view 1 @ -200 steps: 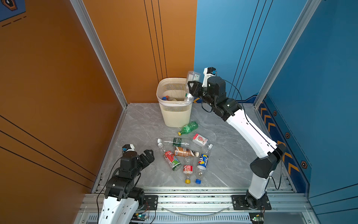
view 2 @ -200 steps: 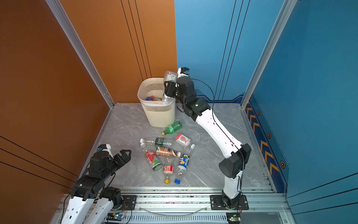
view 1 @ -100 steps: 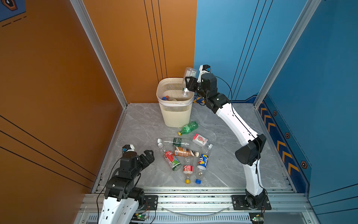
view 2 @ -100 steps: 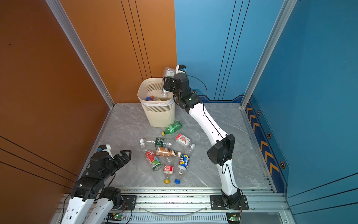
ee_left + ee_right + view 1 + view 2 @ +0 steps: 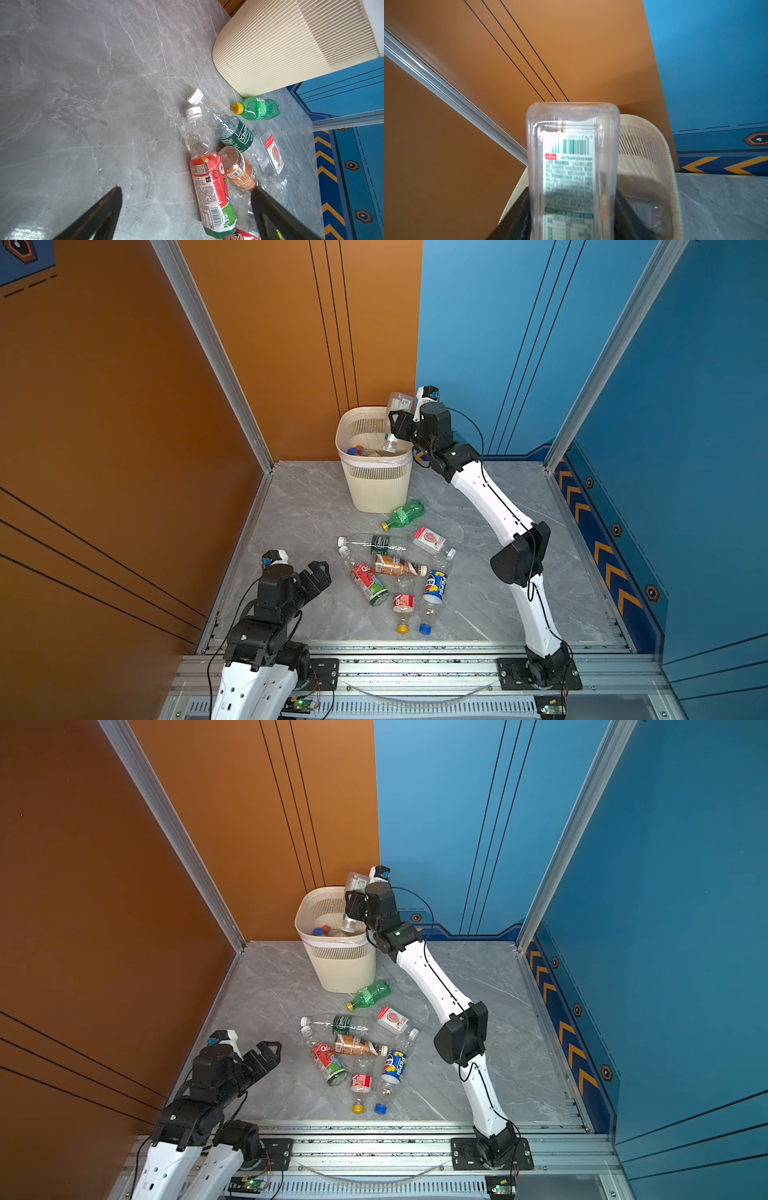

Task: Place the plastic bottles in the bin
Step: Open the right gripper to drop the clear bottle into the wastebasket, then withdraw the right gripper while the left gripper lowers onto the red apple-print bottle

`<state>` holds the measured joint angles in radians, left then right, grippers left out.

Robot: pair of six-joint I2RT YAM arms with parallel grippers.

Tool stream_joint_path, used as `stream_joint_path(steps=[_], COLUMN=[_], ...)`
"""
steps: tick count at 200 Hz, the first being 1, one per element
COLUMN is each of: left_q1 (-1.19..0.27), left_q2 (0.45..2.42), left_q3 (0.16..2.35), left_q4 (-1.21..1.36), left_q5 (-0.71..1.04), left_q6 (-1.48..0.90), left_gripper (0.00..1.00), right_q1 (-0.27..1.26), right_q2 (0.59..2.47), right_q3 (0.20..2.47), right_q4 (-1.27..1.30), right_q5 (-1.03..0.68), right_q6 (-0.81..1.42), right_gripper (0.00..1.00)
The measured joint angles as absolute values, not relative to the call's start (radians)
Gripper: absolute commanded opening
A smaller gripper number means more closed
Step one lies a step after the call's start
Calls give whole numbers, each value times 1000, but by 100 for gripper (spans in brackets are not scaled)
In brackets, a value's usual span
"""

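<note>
Likely light, crushable, slick: clear bottle (image 5: 398, 418) hangs neck-down over bin (image 5: 376, 485). Midbody hold; right fingers (image 5: 520, 216) flank it, grip uncertain; left fingers (image 5: 99, 214) gape.

Bottles (image 5: 395, 565) on floor (image 5: 299, 522), bin (image 5: 376, 485) behind them, bottle (image 5: 398, 403) over bin

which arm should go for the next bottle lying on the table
Left. The left claw, open, sits low beside the red-label bottle on the table; the right claw is up over the bin with a clear bottle between its jaws.

High stereo pair; wrist views toward bin (image 5: 291, 41)
</note>
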<state>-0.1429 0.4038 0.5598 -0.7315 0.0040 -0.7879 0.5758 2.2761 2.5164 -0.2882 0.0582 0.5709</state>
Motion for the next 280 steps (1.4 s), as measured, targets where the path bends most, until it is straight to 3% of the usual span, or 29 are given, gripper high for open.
stream_joint_path(steps=[17, 44, 84, 138, 163, 215, 280], left_q1=[-142, -142, -142, -142, -142, -210, -441], left_q2=[404, 404, 403, 429, 463, 543, 657], left_q3=[560, 560, 556, 555, 546, 515, 497], left_q4=[-731, -731, -732, -732, -720, -673, -564], left_q5=[5, 9, 14, 41, 68, 90, 12], left_q6=[-789, -796, -810, -825, -839, -886, -983], left_gripper=[98, 98, 98, 99, 98, 95, 93], right_q1=[576, 577, 586, 600, 601, 596, 581], right_q2=[2276, 2264, 2086, 1446, 1250, 1104, 991], right_q3=[2529, 2534, 2392, 1699, 1400, 942, 863], right_q4=[-296, -328, -377, -248, -239, -379, -428], right_q5=[56, 56, 57, 126, 169, 212, 237], right_q6=[580, 565, 522, 495, 525, 654, 720], right_gripper=[92, 100, 100, 100, 100, 100, 99])
